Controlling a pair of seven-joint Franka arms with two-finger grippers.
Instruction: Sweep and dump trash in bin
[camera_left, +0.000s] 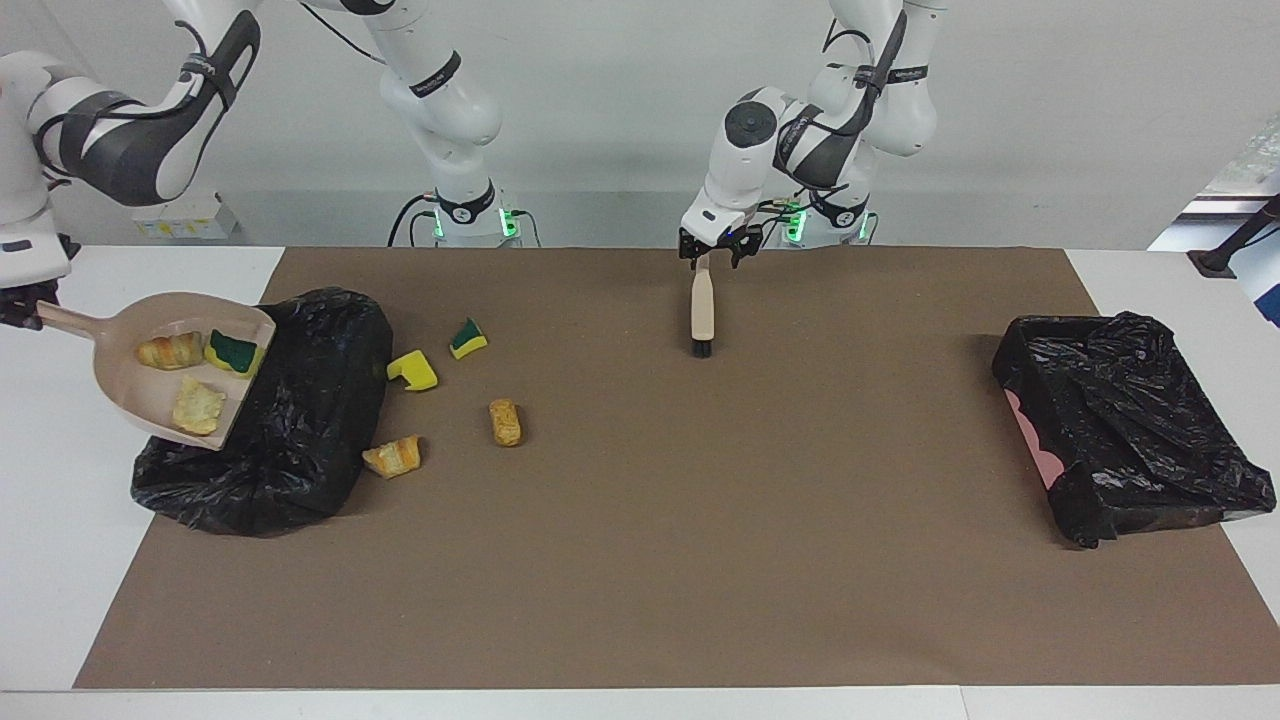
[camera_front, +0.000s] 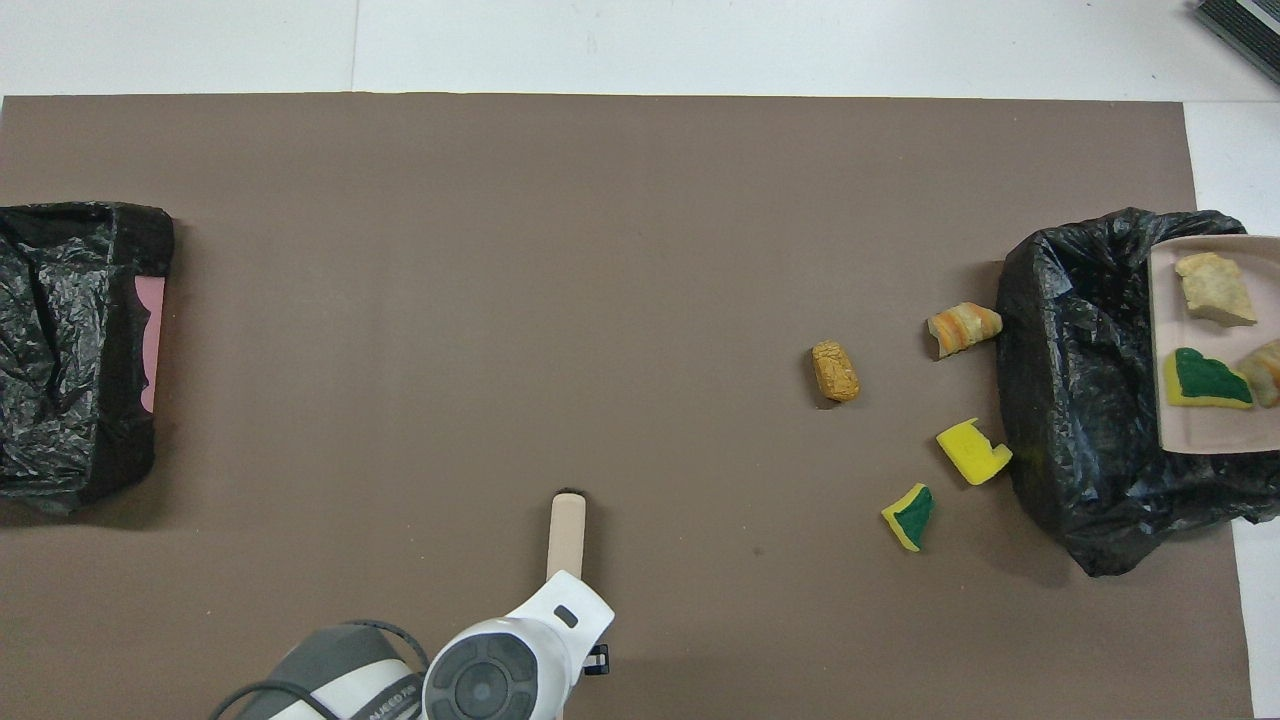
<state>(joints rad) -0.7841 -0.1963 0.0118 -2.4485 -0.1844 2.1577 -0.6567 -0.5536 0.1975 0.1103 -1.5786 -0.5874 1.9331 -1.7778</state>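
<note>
My right gripper is shut on the handle of the beige dustpan, held in the air over the outer end of the black-bagged bin. Three scraps of trash lie in the pan, whose mouth points at the bin. In the overhead view the dustpan shows at the edge. Several more scraps lie on the brown mat beside the bin: a yellow sponge, a green-topped sponge, a tan chunk and a striped bread piece. My left gripper stands open around the brush handle's top.
A second black-bagged bin with a pink patch sits at the left arm's end of the mat. The brown mat covers most of the white table. The brush's bristles rest on the mat near the robots.
</note>
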